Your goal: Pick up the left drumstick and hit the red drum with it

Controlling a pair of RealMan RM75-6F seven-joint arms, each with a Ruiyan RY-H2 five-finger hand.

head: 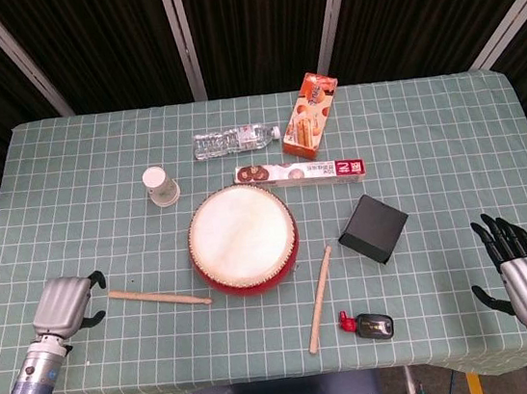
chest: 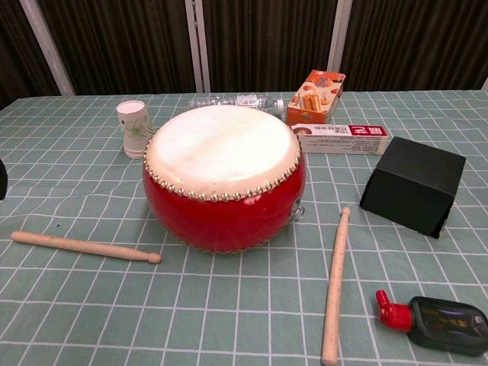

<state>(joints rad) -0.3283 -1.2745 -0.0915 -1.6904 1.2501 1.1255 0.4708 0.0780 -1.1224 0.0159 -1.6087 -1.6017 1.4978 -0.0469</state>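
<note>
Head view: left hand (head: 62, 305) empty, fingers apparently curled downward, just beside the butt end of the left drumstick (head: 158, 297), which lies flat, its tip near the red drum (head: 243, 239). Right hand (head: 523, 272) spread, idle. Chest view: drumstick (chest: 84, 247) untouched. Grasp, lift and strike remain.

Your left hand (head: 64, 303) sits low at the near left, back plate up, fingers curled forward and down with nothing in them, its forearm slanting toward the near-left corner. Your right hand (head: 523, 272) waits at the near right, fingers spread and pointing far, empty.
</note>
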